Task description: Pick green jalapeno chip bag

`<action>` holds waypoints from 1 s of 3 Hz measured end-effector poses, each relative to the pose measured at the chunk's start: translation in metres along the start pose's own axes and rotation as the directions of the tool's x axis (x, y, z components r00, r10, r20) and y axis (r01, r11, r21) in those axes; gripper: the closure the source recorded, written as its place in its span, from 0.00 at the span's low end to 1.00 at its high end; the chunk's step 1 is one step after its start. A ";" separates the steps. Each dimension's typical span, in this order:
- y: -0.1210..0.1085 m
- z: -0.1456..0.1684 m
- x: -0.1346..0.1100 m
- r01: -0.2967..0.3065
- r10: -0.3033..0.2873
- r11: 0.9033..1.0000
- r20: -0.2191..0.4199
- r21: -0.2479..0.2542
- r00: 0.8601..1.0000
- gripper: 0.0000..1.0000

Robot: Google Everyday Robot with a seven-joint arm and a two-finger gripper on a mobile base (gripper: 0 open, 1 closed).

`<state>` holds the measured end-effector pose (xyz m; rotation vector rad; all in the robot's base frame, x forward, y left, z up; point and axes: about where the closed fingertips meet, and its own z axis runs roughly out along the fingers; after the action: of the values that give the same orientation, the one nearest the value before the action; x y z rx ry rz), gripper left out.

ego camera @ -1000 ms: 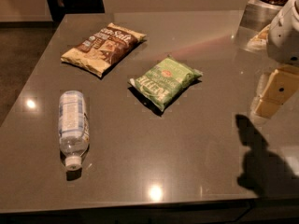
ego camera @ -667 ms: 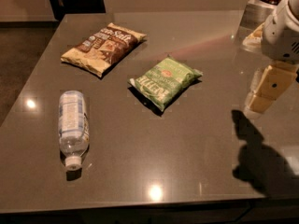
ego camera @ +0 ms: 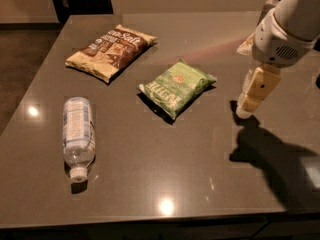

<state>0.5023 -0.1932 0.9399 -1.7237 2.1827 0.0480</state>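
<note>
A dark grey surface (ego camera: 175,179) fills the view. At 3 o'clock the pale arm holds the gripper (ego camera: 247,106) low over it; apart or together, I cannot tell. The brown chip bag (ego camera: 111,50) lies at 11 o'clock. The green jalapeno chip bag (ego camera: 176,86) sits near centre, at 9 o'clock from the gripper and apart from it, its long axis running 8 to 2. A water bottle (ego camera: 78,134) lies at 8 o'clock.

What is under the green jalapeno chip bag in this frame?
Only the grey table shows around the green jalapeno chip bag, with a shadow at its near edge. The spot beneath is covered. The gripper hangs to the bag's right in the picture, apart from it.
</note>
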 end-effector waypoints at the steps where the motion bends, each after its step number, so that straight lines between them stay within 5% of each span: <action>1: -0.019 0.027 -0.012 -0.003 0.004 1.000 0.029 -0.021 1.000 0.00; 3: -0.053 0.075 -0.025 -0.026 0.029 0.998 0.045 -0.051 0.999 0.00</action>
<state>0.5764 -0.1654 0.8869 -1.7024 2.1901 0.1488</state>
